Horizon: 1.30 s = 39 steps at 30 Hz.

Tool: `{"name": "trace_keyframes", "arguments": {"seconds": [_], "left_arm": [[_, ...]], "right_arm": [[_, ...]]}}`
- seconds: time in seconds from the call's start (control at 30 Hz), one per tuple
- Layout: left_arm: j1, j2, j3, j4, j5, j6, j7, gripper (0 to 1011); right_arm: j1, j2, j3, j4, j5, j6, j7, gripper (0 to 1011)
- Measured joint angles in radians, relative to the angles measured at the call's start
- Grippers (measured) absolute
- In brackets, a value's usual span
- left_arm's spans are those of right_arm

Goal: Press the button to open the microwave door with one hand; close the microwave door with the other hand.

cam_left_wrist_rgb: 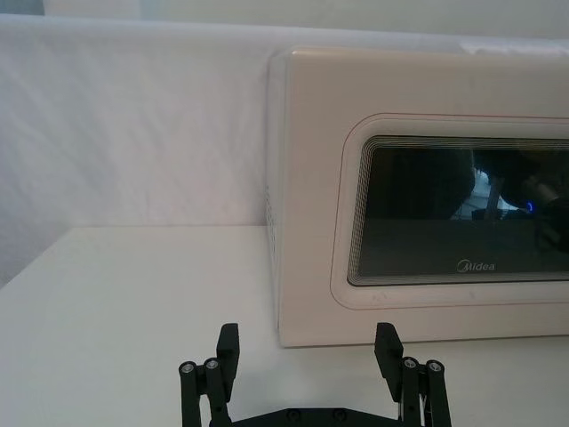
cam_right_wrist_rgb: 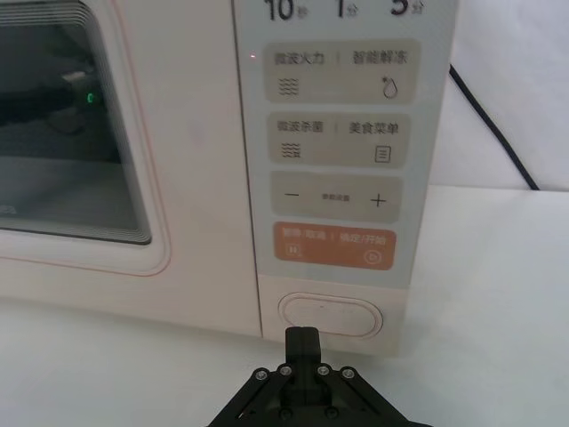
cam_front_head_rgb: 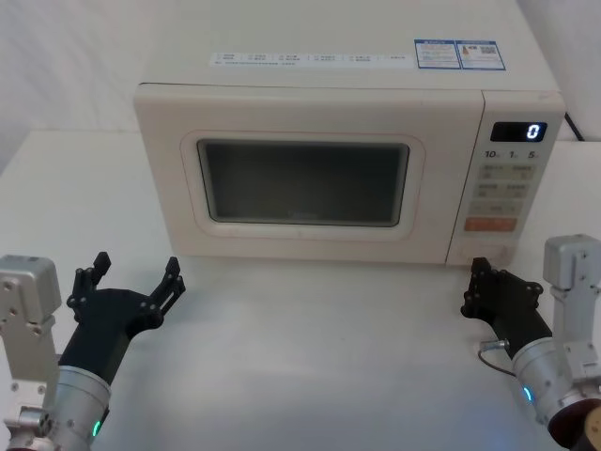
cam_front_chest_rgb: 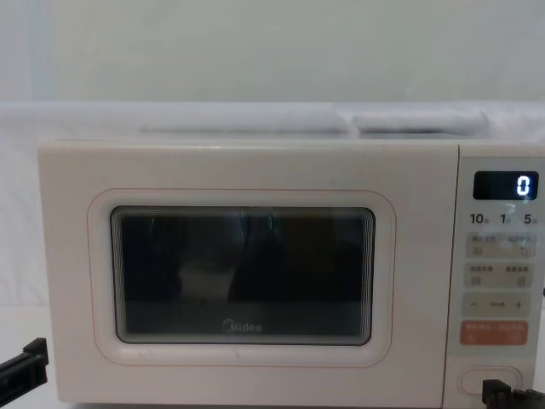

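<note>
The right gripper [cam_right_wrist_rgb: 300,342] has its fingers pressed together into one blunt tip, aimed straight at the button [cam_right_wrist_rgb: 331,315] just ahead, likely so it can poke rather than grasp. The door [cam_front_head_rgb: 293,178] sits flush with the microwave [cam_front_head_rgb: 338,75], so nothing is opened yet. The left gripper [cam_front_head_rgb: 133,280] waits spread wide, with bare table [cam_front_head_rgb: 319,357] between it and the door's left edge; that leaves room for a swing.
</note>
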Motion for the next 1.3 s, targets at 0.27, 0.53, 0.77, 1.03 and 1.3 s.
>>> {"name": "trace_keyframes", "arguments": {"seconds": [0.27,0.53,0.77,1.03,1.3], "left_arm": [[0.0,0.0,0.0,0.0,0.0,0.0,0.0,1001],[0.0,0.0,0.0,0.0,0.0,0.0,0.0,1001],[0.0,0.0,0.0,0.0,0.0,0.0,0.0,1001],[0.0,0.0,0.0,0.0,0.0,0.0,0.0,1001],[0.0,0.0,0.0,0.0,0.0,0.0,0.0,1001]], "right_arm": [[0.023,-0.009,0.011,0.032,0.013,-0.001,0.001,0],[0.039,-0.015,0.017,0.047,0.018,-0.005,0.001,0],[0.051,-0.015,0.018,0.061,0.017,-0.007,-0.001,0],[0.072,-0.016,0.021,0.085,0.017,-0.008,-0.001,0],[0.09,-0.017,0.024,0.102,0.021,-0.007,0.003,0]]}}
